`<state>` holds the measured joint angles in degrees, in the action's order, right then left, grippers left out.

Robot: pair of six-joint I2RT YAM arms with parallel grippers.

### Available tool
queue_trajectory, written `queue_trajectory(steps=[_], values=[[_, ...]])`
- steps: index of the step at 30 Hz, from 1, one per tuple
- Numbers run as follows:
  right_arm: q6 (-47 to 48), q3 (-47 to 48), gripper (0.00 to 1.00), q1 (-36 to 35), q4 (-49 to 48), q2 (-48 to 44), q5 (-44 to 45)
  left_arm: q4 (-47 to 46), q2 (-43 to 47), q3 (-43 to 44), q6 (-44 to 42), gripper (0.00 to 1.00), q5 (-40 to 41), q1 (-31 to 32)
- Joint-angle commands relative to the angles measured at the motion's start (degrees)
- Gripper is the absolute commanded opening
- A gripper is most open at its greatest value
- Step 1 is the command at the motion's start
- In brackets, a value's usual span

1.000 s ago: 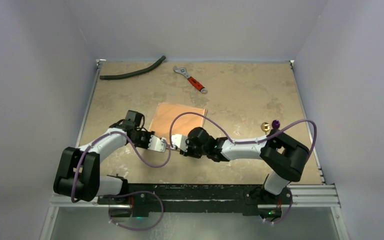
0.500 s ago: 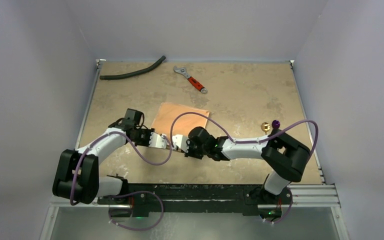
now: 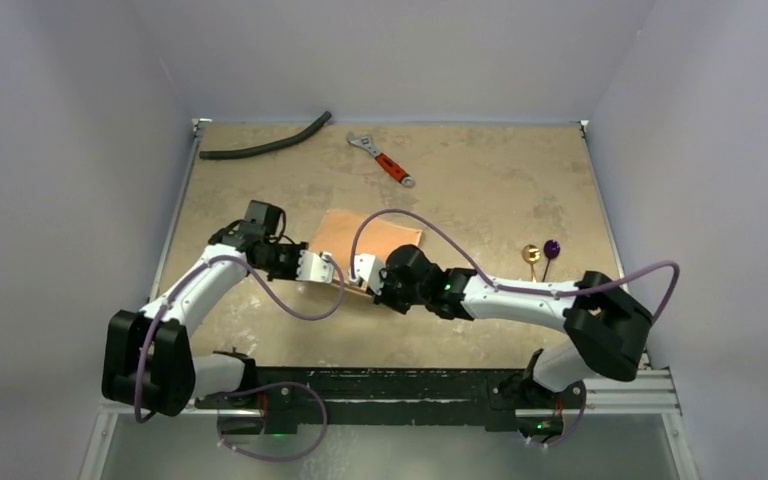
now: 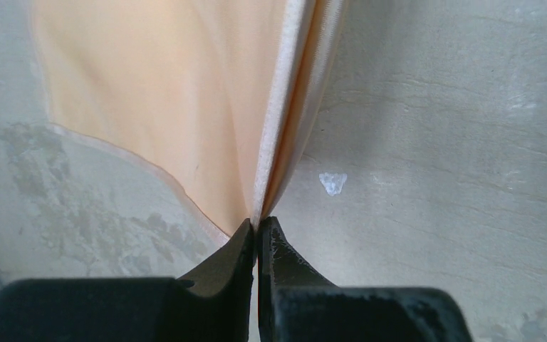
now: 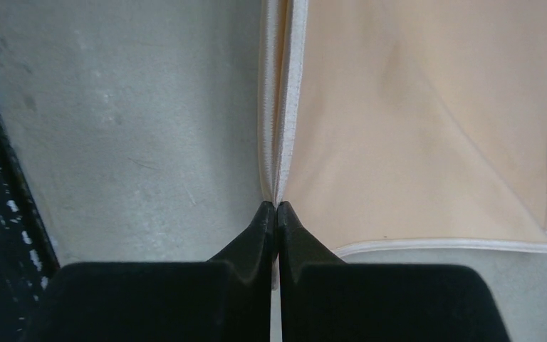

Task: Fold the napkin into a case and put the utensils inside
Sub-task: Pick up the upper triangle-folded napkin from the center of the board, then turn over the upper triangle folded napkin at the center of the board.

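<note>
In the middle of the top view, the left gripper (image 4: 258,229) and right gripper (image 5: 276,211) sit side by side, each pinching the near hem of the napkin (image 3: 392,233). The napkin lies mid-table (image 3: 480,190). The utensils (image 3: 541,250) lie centre right, well apart from it. A wrench (image 3: 384,160) and hose (image 3: 265,146) lie near the upper edge.

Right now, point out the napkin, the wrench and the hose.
napkin (image 3: 395,238): top external view, bare middle of the peach cloth.
wrench (image 3: 382,161): top external view, upper part of the red handle.
hose (image 3: 265,148): top external view, midway along the black curve.
</note>
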<state>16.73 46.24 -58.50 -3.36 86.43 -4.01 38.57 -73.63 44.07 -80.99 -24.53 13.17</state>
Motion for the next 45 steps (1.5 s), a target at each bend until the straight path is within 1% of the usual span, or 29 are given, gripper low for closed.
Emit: queue_trajectory(steps=[1, 5, 10, 12, 15, 22, 27, 30, 32, 34, 36, 40, 42, 45], values=[[-5.9, 1.5, 0.0, -0.9, 3.3, -6.6, 0.5, 11.8, 5.4, 5.9, 1.4, 0.0, -3.1, -0.1], [-10.0, 2.7, 0.0, -2.1, 7.2, -11.1, 0.3, 20.0, 8.6, 11.3, 2.4, 0.0, -3.9, -0.1], [-14.5, 6.4, 0.0, -5.2, 13.1, -15.9, 1.9, 31.0, 11.4, 21.2, 3.1, 0.0, -6.1, -0.1], [-15.9, 7.8, 0.0, -6.3, 15.9, -17.6, 1.7, 36.0, 12.1, 26.4, 2.3, 0.0, -7.3, -0.1], [-18.6, 9.4, 0.0, -8.0, 18.8, -20.3, 1.2, 42.8, 12.8, 31.8, 1.2, 0.0, -8.0, -0.1], [-22.9, 14.1, 0.0, -10.5, 24.3, -24.4, -1.6, 43.8, 18.7, 35.2, 3.5, 0.0, -8.7, 0.1], [-24.6, 16.2, 0.0, -10.9, 26.0, -25.8, -2.8, 43.8, 16.3, 39.5, 8.4, 0.0, -10.2, 0.2], [-26.1, 14.6, 0.0, -10.8, 24.8, -26.8, -2.6, 43.7, 15.6, 37.8, 7.7, 0.0, -11.4, 0.3], [-24.9, 14.1, 0.0, -10.5, 23.5, -25.9, 1.5, 43.5, 13.7, 35.6, 6.6, 0.0, -12.2, 0.3], [-23.4, 14.7, 0.0, -7.8, 22.4, -23.1, 3.8, 40.8, 10.7, 33.6, 8.3, 0.0, -12.8, 0.3], [-22.5, 15.9, 0.0, -1.6, 21.4, -18.0, 2.9, 34.8, 7.6, 30.8, 11.9, 0.0, -12.8, 0.3], [-19.2, 18.0, 0.0, 6.5, 17.8, -9.2, 1.3, 15.8, 2.1, 25.1, 21.7, 0.0, -9.0, 0.3], [-17.2, 19.3, 0.0, 9.5, 16.0, -4.7, 0.6, 9.6, -3.3, 26.2, 26.0, 0.0, -6.5, 0.5], [-15.3, 20.8, 0.0, 14.1, 12.2, 0.2, -0.7, 4.2, -13.2, 31.1, 33.2, 0.0, -2.4, 0.5]])
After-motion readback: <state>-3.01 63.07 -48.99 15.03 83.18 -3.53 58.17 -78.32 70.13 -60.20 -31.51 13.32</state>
